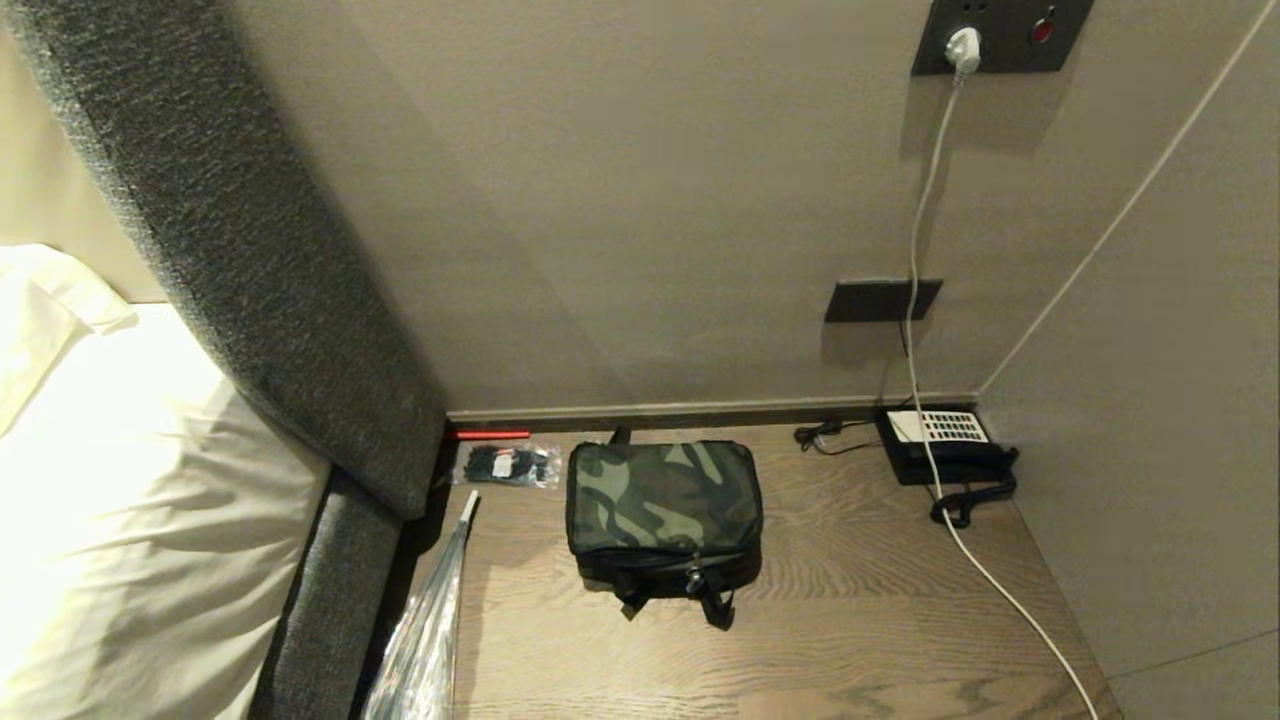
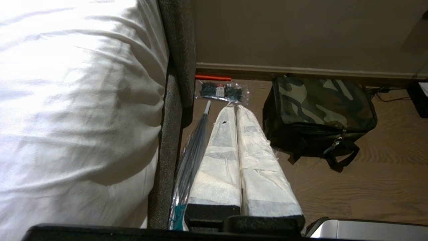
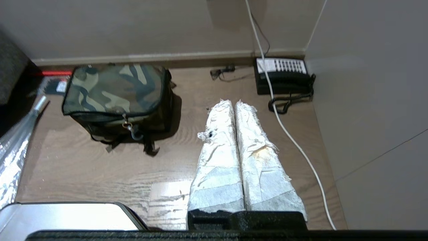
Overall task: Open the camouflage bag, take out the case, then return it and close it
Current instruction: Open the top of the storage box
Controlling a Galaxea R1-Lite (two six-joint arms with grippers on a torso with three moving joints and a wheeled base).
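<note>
Camouflage fabric covers the zipped lid of the camouflage bag (image 1: 663, 500), which sits shut on the wooden floor (image 1: 850, 620) near the far wall, a packet of cable ties (image 1: 506, 465) to its left and a black telephone (image 1: 945, 445) well to its right. The left gripper (image 2: 235, 110) and right gripper (image 3: 233, 105) hang short of the bag, each with its white-wrapped fingers pressed together, holding nothing.

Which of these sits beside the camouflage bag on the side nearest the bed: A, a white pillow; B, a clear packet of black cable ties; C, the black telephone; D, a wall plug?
B: the clear packet of cable ties lies on the wooden surface between the camouflage bag and the bed's grey headboard, while the telephone sits on the far side.
</note>
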